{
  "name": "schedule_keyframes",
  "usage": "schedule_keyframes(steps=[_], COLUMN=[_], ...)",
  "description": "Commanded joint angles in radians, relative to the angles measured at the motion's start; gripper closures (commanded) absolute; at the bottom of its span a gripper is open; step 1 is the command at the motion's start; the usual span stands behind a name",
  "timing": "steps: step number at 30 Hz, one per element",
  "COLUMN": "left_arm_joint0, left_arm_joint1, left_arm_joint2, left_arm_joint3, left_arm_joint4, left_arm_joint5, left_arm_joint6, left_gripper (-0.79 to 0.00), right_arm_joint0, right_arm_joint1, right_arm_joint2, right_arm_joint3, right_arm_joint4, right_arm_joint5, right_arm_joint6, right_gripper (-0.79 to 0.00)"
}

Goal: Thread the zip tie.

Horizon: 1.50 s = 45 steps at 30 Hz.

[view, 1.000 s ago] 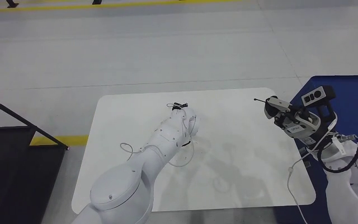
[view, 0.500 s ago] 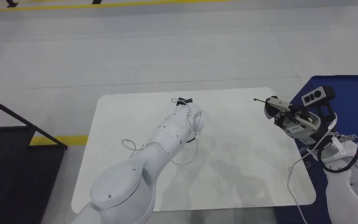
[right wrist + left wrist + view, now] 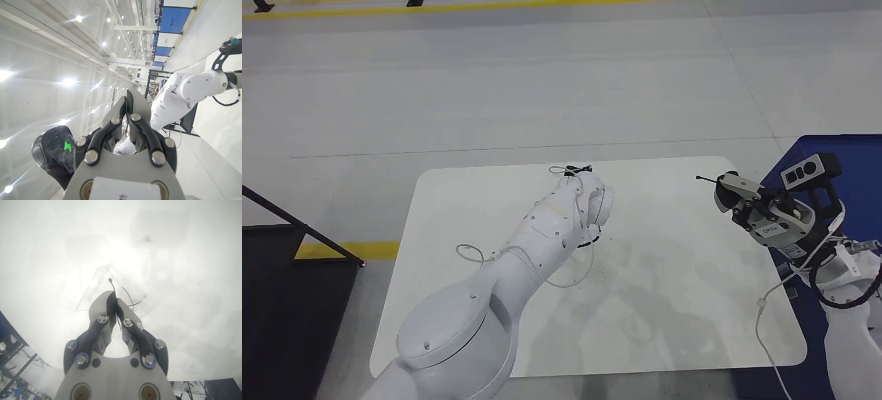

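Since a second ago, my left gripper (image 3: 115,295) has carried farther out over the table (image 3: 682,300), drifting toward my right gripper (image 3: 722,185). It is clenched on the zip tie (image 3: 111,283). The tie's head pokes just past my fingertips, its long axis in line with them, and the tail curls back beside the jaws. My right gripper is pressed closed, well apart to the side. A clear plastic sheet (image 3: 88,298) lies on the white tabletop beneath my left jaws.

The right hand (image 3: 127,94) has its ridged black pads (image 3: 130,103) pressed together, tips aimed toward a ceiling of bright lights (image 3: 69,82). Beyond it stretches the white left arm (image 3: 179,98), with blue panels (image 3: 175,19) far behind.
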<state>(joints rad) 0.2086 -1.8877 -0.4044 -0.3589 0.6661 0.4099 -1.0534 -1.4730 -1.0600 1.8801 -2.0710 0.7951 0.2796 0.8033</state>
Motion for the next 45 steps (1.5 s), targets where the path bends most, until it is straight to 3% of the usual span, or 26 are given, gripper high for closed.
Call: schedule_keyframes(steps=[1, 3, 11, 13, 15, 20, 23, 36, 40, 45], left_arm_joint0=[-0.013, -0.004, -0.004, 0.008, 0.015, 0.114, 0.186, 0.190, 0.245, 0.377], left_arm_joint1=[0.015, 0.031, 0.031, 0.033, 0.038, 0.064, 0.086, 0.086, 0.088, 0.101], left_arm_joint2=[-0.035, -0.054, -0.054, -0.058, -0.079, -0.145, -0.156, -0.157, -0.210, -0.246], left_arm_joint3=[-0.051, -0.107, -0.107, -0.124, -0.157, -0.363, -0.508, -0.513, -0.657, -0.933], left_arm_joint4=[-0.018, -0.014, -0.014, -0.005, -0.003, 0.022, 0.066, 0.063, 0.037, 0.061], left_arm_joint5=[0.031, 0.048, 0.048, 0.046, 0.109, 0.323, 0.369, 0.360, 0.358, 0.397], left_arm_joint6=[0.060, 0.103, 0.103, 0.145, 0.211, 0.437, 0.459, 0.463, 0.548, 0.646], left_gripper=[0.000, 0.000, 0.000, 0.000, 0.000, 0.000, 0.000, 0.000, 0.000, 0.000], right_arm_joint0=[0.000, 0.000, -0.002, -0.005, -0.003, 0.008, 0.002, -0.001, 0.027, 0.097], right_arm_joint1=[0.000, 0.000, 0.000, 0.002, 0.006, 0.023, 0.033, 0.035, 0.048, 0.075], right_arm_joint2=[0.000, 0.000, -0.002, 0.016, 0.055, 0.168, 0.189, 0.185, 0.165, 0.131], right_arm_joint3=[0.000, 0.000, -0.003, -0.004, 0.030, 0.112, 0.125, 0.127, 0.164, 0.280], right_arm_joint4=[0.000, 0.000, 0.004, -0.020, -0.022, -0.025, -0.034, -0.037, -0.074, -0.175], right_arm_joint5=[0.000, 0.000, -0.002, -0.004, 0.020, 0.133, 0.185, 0.192, 0.254, 0.300], right_arm_joint6=[0.000, 0.000, -0.004, -0.008, -0.014, 0.021, 0.065, 0.078, 0.090, 0.185], right_gripper=[0.000, 0.000, 0.000, 0.000, 0.000, 0.000, 0.000, 0.000, 0.000, 0.000])
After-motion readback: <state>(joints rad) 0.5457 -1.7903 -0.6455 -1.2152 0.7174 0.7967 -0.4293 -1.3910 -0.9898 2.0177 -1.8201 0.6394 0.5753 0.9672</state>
